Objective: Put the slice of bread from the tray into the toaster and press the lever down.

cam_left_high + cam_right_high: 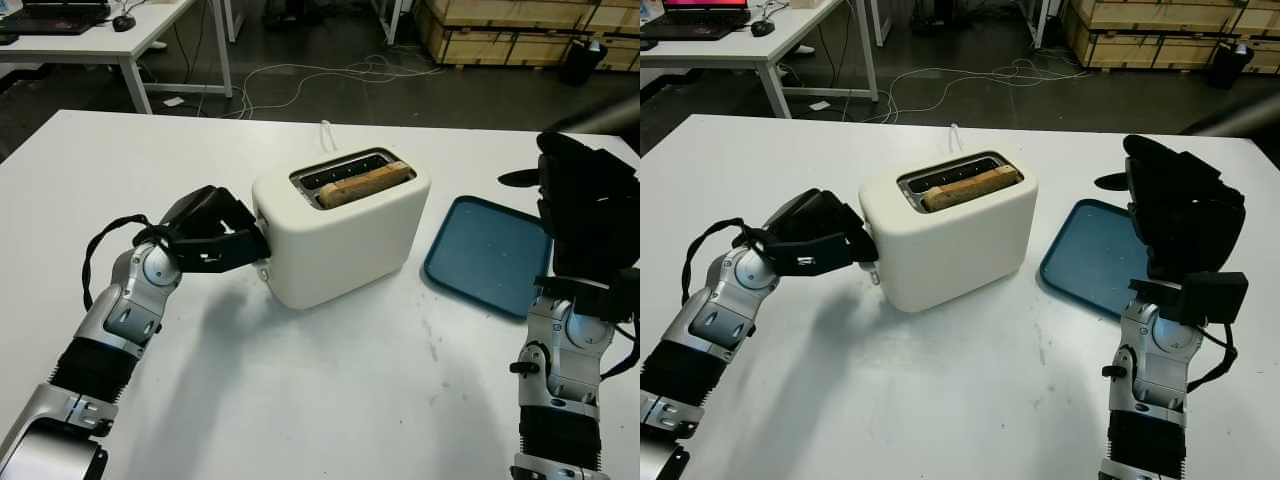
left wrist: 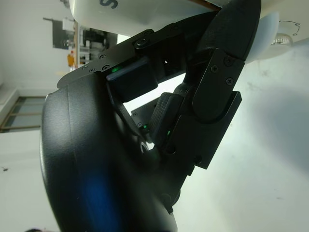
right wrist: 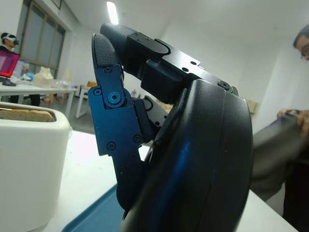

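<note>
On the right, at about three o'clock on the white tabletop [image 1: 330,400], the right hand [image 1: 1180,215] is raised upright beside the tray [image 1: 487,254]; it grasps nothing and seems parked, its palm turned toward the toaster [image 1: 340,235]. The blue tray lies at about three o'clock, just right of the toaster, and it has no bread on it. At about nine o'clock the left hand [image 1: 215,235] reaches in from the left and its fingertips [image 1: 248,243] press against the toaster's left end, where a small pale lever [image 1: 262,270] sticks out low on the wall just beneath them. The fingers are bent forward around nothing, released of any load and set for pushing, not gripping. The toaster stands in the middle of the tabletop, angled, with a thin white cord [image 1: 327,131] trailing off behind it at twelve o'clock. The slice of bread [image 1: 364,184] is already in the nearer slot, its brown top edge level with the rim, while the farther slot is dark. So the loading step looks done and the lever step is in hand; whether the lever is already fully down I cannot tell, though it sits low. The next move likely calls for a straight downward push by the left fingertips along the end wall, firm enough to latch, without shoving the light toaster sideways toward the tray.
</note>
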{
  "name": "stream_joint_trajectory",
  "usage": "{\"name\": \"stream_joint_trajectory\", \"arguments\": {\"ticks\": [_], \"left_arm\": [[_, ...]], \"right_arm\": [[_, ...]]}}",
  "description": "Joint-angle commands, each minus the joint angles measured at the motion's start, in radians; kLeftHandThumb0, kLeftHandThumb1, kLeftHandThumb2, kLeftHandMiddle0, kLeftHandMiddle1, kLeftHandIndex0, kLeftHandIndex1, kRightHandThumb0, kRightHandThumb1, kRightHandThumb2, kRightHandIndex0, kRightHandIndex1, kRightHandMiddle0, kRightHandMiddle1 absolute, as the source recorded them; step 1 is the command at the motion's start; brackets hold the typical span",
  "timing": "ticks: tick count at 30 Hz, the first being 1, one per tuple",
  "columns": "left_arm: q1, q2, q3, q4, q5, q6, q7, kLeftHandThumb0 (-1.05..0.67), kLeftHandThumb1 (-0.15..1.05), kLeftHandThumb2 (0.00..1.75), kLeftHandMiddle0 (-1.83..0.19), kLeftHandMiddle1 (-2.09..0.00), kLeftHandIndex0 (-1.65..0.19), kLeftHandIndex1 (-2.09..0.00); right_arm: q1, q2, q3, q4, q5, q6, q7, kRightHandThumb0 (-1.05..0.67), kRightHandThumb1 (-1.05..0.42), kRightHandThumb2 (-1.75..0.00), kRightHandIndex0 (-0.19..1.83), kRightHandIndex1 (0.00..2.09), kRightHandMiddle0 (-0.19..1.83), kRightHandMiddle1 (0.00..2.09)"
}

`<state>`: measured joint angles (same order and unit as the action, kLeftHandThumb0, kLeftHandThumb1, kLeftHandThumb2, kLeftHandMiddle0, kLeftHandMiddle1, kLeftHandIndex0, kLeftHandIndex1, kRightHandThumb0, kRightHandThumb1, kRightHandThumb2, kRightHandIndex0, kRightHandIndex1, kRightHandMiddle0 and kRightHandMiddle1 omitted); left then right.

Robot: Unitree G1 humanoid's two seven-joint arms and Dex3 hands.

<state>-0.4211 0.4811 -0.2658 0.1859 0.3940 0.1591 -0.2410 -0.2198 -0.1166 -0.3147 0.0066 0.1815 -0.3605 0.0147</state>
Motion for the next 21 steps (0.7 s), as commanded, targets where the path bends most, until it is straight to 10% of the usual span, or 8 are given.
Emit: {"name": "stream_joint_trajectory", "arguments": {"ticks": [1, 15, 21], "left_arm": [[0.121, -0.047, -0.131, 0.03, 0.039, 0.067, -0.11, -0.61, 0.75, 0.01, -1.55, -0.55, -1.34, 0.0], [0.212, 0.01, -0.044, -0.136, -0.12, -0.086, -0.079, -0.69, 0.81, 0.03, -1.52, -0.27, -1.36, -0.01], [0.283, -0.061, 0.13, -0.16, -0.234, -0.374, 0.088, -0.89, 0.92, 0.13, -1.17, -1.25, -1.29, -0.01]], "right_arm": [[0.002, -0.005, 0.002, -0.01, -0.006, -0.029, 0.0, -0.53, -0.92, -0.05, 1.1, 0.85, 1.31, 0.03], [0.004, -0.009, 0.006, 0.0, -0.009, -0.039, 0.004, -0.52, -0.92, -0.05, 1.11, 0.81, 1.32, 0.01], [0.006, -0.009, 0.009, 0.002, -0.018, -0.038, 0.0, -0.51, -0.92, -0.06, 1.11, 0.78, 1.32, 0.01]]}}
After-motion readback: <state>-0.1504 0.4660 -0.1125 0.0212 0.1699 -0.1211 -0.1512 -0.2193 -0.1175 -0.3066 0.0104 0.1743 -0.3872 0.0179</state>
